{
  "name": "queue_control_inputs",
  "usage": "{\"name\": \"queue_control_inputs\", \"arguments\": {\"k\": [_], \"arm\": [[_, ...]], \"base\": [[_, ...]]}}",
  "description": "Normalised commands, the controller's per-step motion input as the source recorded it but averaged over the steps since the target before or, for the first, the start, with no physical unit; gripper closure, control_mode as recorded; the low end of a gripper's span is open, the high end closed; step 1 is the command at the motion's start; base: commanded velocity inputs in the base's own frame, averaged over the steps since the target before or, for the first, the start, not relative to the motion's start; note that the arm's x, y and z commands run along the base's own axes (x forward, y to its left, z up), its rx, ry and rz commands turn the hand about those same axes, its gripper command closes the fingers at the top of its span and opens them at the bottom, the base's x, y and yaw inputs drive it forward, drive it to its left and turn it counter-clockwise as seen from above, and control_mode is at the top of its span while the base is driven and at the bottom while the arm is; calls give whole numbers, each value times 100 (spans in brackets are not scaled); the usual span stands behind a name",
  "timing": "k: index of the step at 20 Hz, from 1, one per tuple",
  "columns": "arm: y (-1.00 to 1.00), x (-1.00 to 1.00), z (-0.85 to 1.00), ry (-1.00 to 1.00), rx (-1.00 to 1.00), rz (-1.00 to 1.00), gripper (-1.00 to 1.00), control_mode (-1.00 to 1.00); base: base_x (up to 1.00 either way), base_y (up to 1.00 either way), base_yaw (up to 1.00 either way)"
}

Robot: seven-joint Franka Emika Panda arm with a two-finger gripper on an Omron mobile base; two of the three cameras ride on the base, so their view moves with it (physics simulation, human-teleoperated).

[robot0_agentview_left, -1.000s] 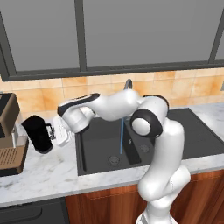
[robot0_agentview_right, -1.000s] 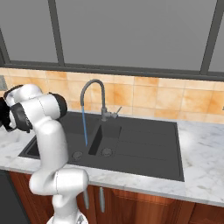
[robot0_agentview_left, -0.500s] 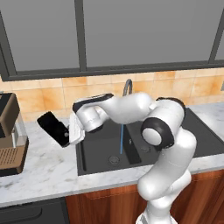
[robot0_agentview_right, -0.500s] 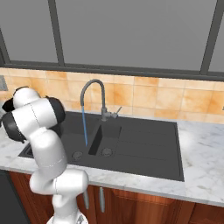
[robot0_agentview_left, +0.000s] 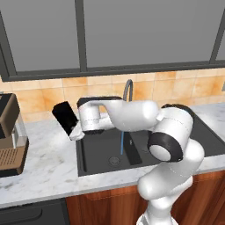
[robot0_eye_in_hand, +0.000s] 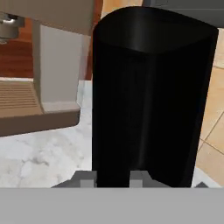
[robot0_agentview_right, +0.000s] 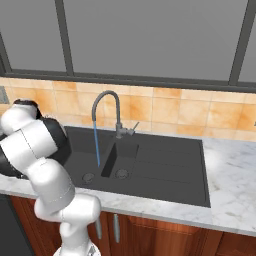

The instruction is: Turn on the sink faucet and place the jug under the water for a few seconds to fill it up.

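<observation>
We've got the end effector (robot0_agentview_left: 75, 131) pinched on the jug (robot0_agentview_left: 64, 116), tilted in the air over the bench (robot0_agentview_left: 48, 162) just left of the sink (robot0_agentview_left: 94, 151), w/ water (robot0_agentview_left: 121, 141) running, so it could clip the sink faucet (robot0_agentview_left: 127, 90) or slip

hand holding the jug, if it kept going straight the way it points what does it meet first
The hand is already closed on the jug. Past the jug, the tiled wall behind the counter looks like the next thing in line, though depth is hard to judge.
</observation>
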Motion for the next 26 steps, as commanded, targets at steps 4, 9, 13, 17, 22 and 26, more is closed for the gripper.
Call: {"name": "queue_control_inputs", "arguments": {"k": [4, 9, 13, 17, 22, 26], "arm": [[0, 0, 30, 0, 9, -58, 100, -100], [6, 0, 26, 0, 8, -60, 100, -100], [14, 0, -3, 0, 6, -60, 100, -100], [23, 0, -25, 0, 2, -61, 100, -100], [7, 0, -6, 0, 1, -60, 100, -100], [0, 0, 0, 2, 1, -52, 100, -100]], "base": [[0, 0, 0], [0, 0, 0], [0, 0, 0], [0, 0, 0], [0, 0, 0], [0, 0, 0]]}}
